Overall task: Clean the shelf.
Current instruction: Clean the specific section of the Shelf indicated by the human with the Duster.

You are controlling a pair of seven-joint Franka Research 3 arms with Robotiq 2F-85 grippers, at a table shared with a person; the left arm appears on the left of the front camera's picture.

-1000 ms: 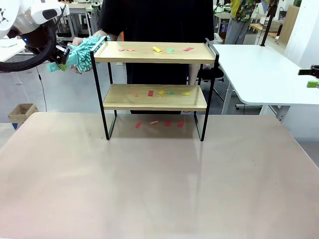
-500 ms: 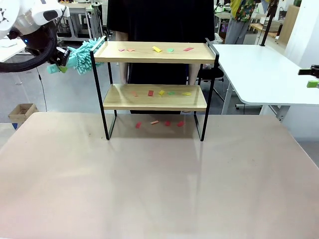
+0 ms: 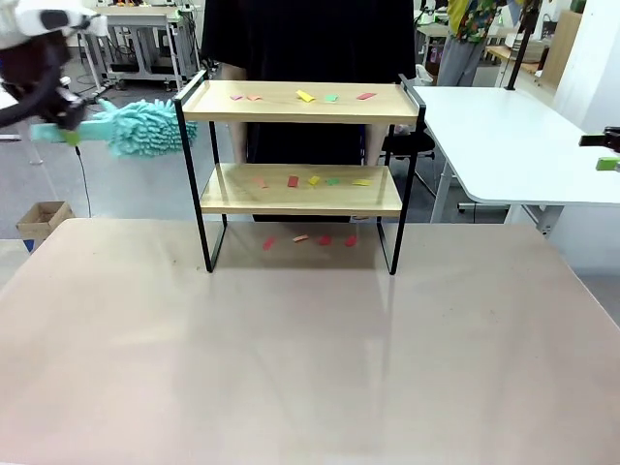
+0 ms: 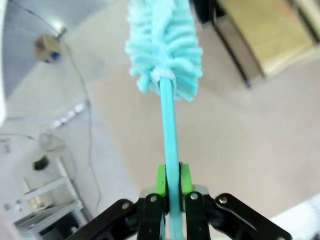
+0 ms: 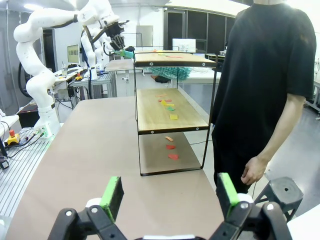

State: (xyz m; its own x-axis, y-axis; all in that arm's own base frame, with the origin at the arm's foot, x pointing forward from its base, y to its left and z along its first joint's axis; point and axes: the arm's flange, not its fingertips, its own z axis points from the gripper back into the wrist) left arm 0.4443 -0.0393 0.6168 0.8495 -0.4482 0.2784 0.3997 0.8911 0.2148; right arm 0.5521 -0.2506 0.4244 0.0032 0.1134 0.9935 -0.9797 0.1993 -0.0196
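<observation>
Pulled back left of 2-tier light-wood, black-framed shelf (image 3: 291, 191) at table's (image 3: 291, 368) far middle: teal fluffy duster (image 3: 145, 126), clenched in left fingers (image 4: 161, 180); right fingers (image 5: 112, 196) spread, empty. Probably lining up; next calls for sweeping top board.

I note the shelf (image 3: 300, 115) standing on the table (image 3: 291, 368); coloured scraps (image 3: 293, 181) lie on both boards and the tabletop beneath.

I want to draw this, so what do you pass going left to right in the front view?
First the left gripper, then the duster, then the shelf, then the right gripper.
</observation>
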